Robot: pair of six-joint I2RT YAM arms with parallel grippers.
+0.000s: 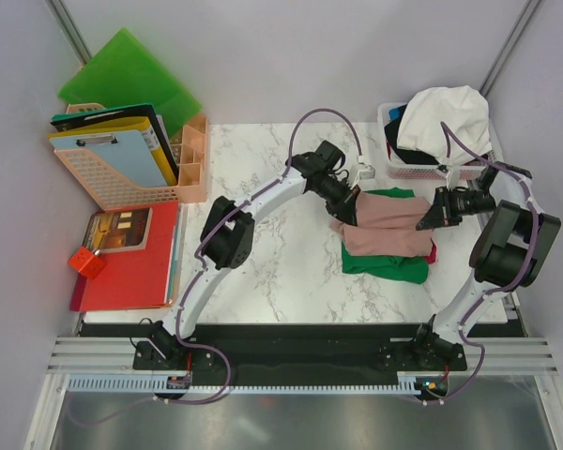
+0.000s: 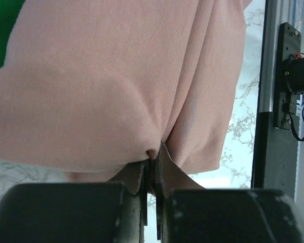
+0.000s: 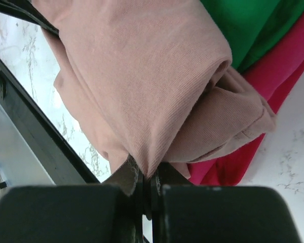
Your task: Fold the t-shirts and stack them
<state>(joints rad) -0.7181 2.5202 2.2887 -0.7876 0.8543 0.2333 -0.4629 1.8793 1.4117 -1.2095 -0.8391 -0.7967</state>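
Observation:
A folded dusty pink t-shirt (image 1: 387, 228) lies over a folded green t-shirt (image 1: 387, 264), with a red-pink one (image 1: 433, 251) peeking out at the right. My left gripper (image 1: 354, 212) is shut on the pink shirt's left edge; in the left wrist view the cloth (image 2: 116, 86) is pinched between the closed jaws of that gripper (image 2: 153, 158). My right gripper (image 1: 426, 218) is shut on its right edge, the pink fabric (image 3: 142, 76) nipped at the jaw tips of that gripper (image 3: 150, 174), with green (image 3: 253, 25) and red-pink cloth (image 3: 289, 71) beneath.
A white basket (image 1: 432, 169) at the back right holds white (image 1: 446, 117), black and blue shirts. At the left stand a peach file rack (image 1: 122, 173) with clipboards, green folders (image 1: 131, 75), and a red folder (image 1: 131, 272) with a book and an orange block (image 1: 87, 262).

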